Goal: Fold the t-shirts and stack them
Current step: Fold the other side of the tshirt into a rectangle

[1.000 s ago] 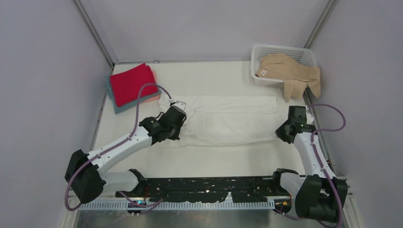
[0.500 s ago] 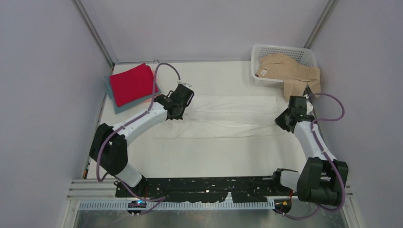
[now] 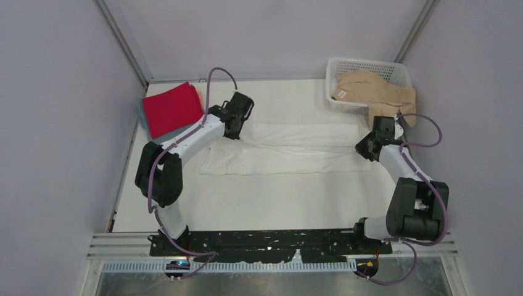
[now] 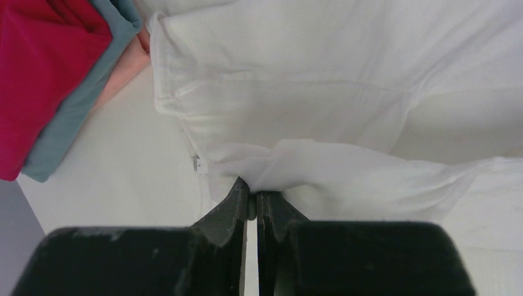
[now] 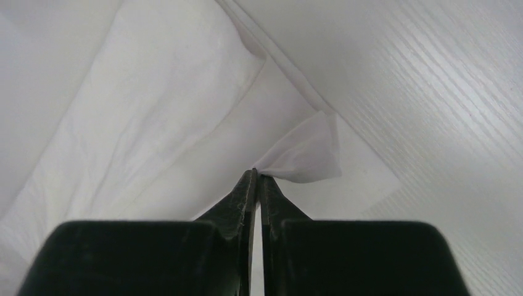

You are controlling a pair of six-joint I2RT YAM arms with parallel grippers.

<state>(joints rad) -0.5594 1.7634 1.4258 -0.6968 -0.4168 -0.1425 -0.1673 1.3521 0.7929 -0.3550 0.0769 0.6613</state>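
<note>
Left end effector (image 4: 253,189), right end effector (image 5: 256,176) moved rearward, white t-shirt (image 3: 290,158) folded narrower

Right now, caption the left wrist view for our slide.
Shut left claw pinching the white shirt beside the folded stack.

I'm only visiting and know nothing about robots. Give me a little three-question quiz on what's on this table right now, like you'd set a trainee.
1. True or false: the left gripper and the right gripper are both shut on the white t-shirt.
2. Which colour lies on top of the folded stack? A) teal B) red C) pink
3. Fill in: the tan t-shirt hangs over the rim of the ____.
Key: 1 true; 2 B; 3 basket.
</note>
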